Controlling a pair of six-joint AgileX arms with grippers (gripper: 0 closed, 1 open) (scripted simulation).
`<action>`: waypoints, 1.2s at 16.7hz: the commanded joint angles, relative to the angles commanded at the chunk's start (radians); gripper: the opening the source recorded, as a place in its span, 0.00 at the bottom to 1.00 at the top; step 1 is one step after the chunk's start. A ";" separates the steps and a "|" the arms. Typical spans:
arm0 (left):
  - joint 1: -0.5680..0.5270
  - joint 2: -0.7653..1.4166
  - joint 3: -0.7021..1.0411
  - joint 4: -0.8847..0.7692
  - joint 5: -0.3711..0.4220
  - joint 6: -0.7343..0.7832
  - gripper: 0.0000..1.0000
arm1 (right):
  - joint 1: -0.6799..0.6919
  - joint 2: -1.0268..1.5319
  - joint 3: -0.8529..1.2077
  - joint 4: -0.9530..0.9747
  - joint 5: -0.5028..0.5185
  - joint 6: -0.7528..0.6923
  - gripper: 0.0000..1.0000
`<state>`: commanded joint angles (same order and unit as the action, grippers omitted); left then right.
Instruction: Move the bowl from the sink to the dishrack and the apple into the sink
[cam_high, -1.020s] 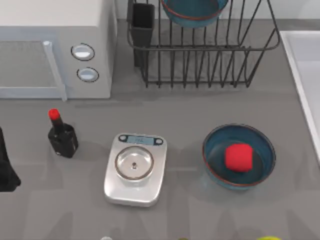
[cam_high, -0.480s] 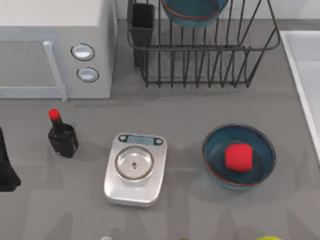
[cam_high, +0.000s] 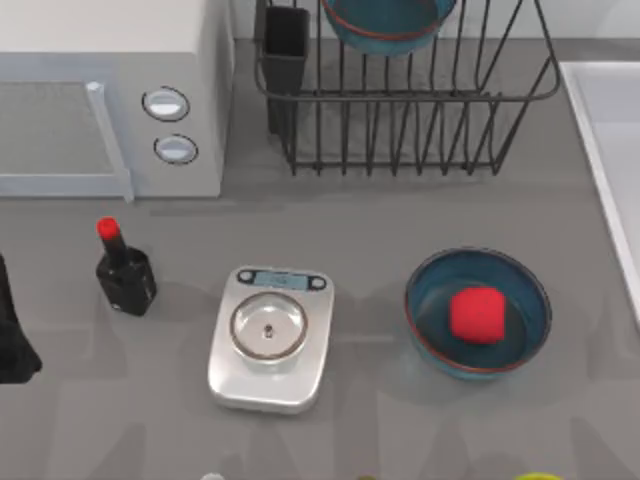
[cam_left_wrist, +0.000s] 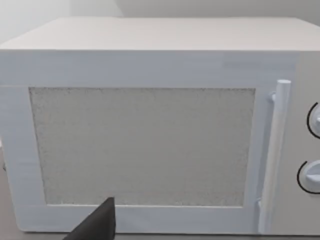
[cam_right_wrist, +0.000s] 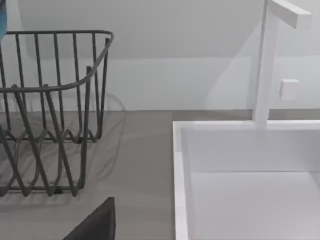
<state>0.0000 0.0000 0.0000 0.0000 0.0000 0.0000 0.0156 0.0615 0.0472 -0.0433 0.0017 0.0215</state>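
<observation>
one bowl (cam_high: 385, 22) in dishrack (cam_high: 410, 120); second bowl (cam_high: 478, 312) on bench (cam_high: 380, 220) holding apple (cam_high: 476, 314); sink (cam_high: 610, 140) at right. left arm (cam_high: 12, 335) at left edge; gripper states: cannot tell.

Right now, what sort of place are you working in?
Likely a rendered kitchen counter: a white microwave, a black wire dishrack holding a blue bowl, and a pale sink with a faucet.

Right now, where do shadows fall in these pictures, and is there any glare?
Top view: soft shadows beside the bottle, the scale and the bowl holding the apple; no glare. Right wrist view: the dishrack casts faint bar shadows on the counter and wall. Left wrist view: evenly lit microwave.
</observation>
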 joint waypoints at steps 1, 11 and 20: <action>0.000 0.000 0.000 0.000 0.000 0.000 1.00 | 0.011 0.041 0.032 -0.026 0.000 0.012 1.00; 0.000 0.000 0.000 0.000 0.000 0.000 1.00 | 0.215 0.834 0.651 -0.484 -0.004 0.222 1.00; 0.000 0.000 0.000 0.000 0.000 0.000 1.00 | 0.409 1.579 1.232 -0.923 -0.006 0.418 1.00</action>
<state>0.0000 0.0000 0.0000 0.0000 0.0000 0.0000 0.4250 1.6406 1.2792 -0.9662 -0.0043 0.4394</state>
